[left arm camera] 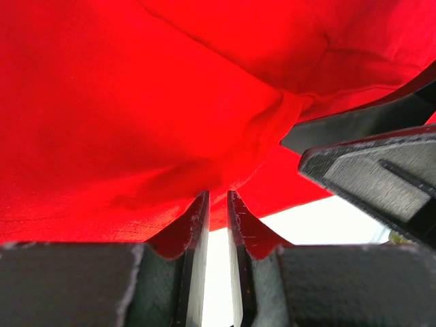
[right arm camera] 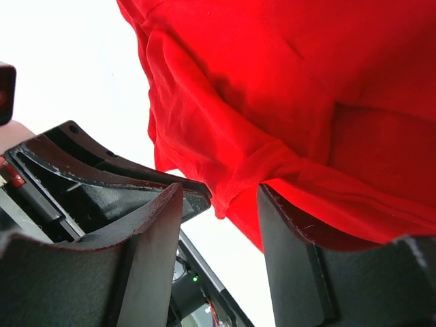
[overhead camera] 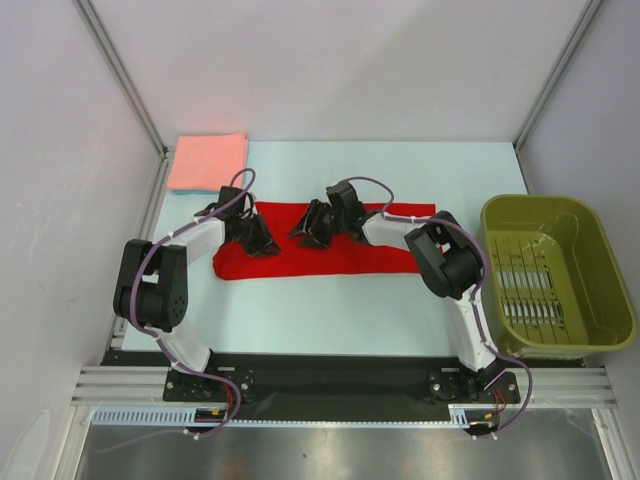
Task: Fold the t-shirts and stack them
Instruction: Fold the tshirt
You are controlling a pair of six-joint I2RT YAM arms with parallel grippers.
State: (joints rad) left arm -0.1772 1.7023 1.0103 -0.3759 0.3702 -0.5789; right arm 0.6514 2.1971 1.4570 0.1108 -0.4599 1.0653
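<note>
The bright red t-shirt (overhead camera: 330,262) lies as a long folded strip across the middle of the table. My left gripper (overhead camera: 262,240) sits over its left half. In the left wrist view (left arm camera: 218,194) the jaws are almost closed, with the red cloth (left arm camera: 136,102) beneath their tips. My right gripper (overhead camera: 308,232) is close beside it, and its fingers (left arm camera: 368,163) also show in the left wrist view. In its own view it (right arm camera: 221,191) is open, with a bunched fold of red cloth (right arm camera: 306,82) hanging between the fingers. The salmon-pink t-shirt (overhead camera: 207,160) lies folded at the far left corner.
An olive-green plastic basket (overhead camera: 545,200) stands at the right edge of the table. White walls and metal frame posts close in the back and both sides. The two grippers are nearly touching each other over the red shirt's left half.
</note>
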